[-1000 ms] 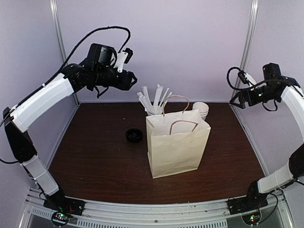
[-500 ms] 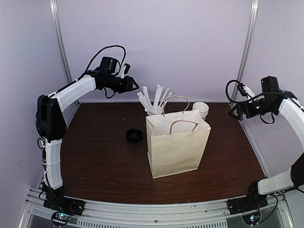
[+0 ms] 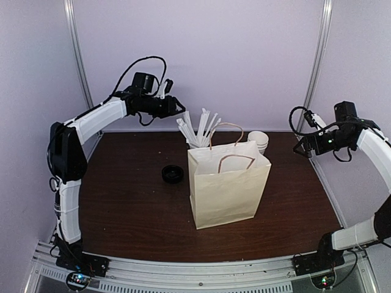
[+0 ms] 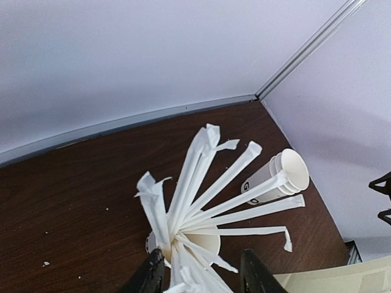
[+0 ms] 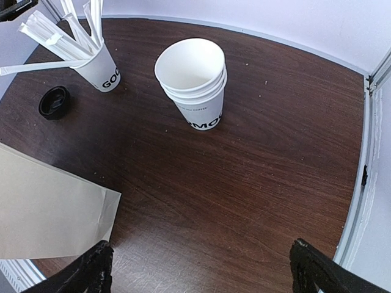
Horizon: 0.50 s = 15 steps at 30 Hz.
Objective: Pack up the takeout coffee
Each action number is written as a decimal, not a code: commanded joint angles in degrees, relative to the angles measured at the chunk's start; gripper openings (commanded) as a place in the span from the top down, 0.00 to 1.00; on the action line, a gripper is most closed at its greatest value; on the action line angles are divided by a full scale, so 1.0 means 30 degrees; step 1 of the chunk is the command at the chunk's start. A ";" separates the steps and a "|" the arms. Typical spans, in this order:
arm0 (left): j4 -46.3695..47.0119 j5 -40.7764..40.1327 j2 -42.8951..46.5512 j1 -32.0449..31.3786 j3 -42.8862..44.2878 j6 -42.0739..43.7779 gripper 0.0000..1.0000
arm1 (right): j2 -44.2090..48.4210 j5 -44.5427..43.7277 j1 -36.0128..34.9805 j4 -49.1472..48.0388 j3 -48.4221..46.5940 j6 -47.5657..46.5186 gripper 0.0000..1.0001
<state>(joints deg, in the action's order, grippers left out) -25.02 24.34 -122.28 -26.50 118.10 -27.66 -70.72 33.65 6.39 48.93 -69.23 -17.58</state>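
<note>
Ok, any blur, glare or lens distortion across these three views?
Top view: soft even light, no glare, sharp; the wall posts lean, a wide-angle effect. Left wrist view: straws crisp, left gripper dark and soft at the bottom edge. Right wrist view: stacked cups and table grain sharp, no glare.

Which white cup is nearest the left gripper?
The straw-filled cup, right ahead of the left gripper; the empty stack of cups stands farther away.

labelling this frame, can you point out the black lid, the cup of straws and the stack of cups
black lid [image 5: 54, 102], right wrist view, its top face
cup of straws [image 5: 101, 72], right wrist view, the cup's side wall
stack of cups [image 5: 203, 105], right wrist view, outer wall below the rims
</note>
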 commanded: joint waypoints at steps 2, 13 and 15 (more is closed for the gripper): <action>-0.3468 -0.0651 0.0123 -0.0819 0.3351 0.1315 0.55 | -0.0111 0.0349 0.0096 -0.0546 0.0189 0.0229 0.00; -0.5571 -0.0901 -0.1458 -0.1570 0.5214 0.1223 0.58 | 0.0233 0.0565 0.0096 -0.0617 0.0382 0.0330 0.00; -0.5861 -0.1324 -0.1739 -0.1714 0.5622 0.1233 0.58 | 0.0416 0.0540 0.0096 -0.0632 0.0478 0.0326 0.00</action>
<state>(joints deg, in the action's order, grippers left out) -40.49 21.89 -124.86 -31.05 132.05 -24.73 -70.81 34.57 6.42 48.14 -68.93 -17.37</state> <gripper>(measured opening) 0.422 0.997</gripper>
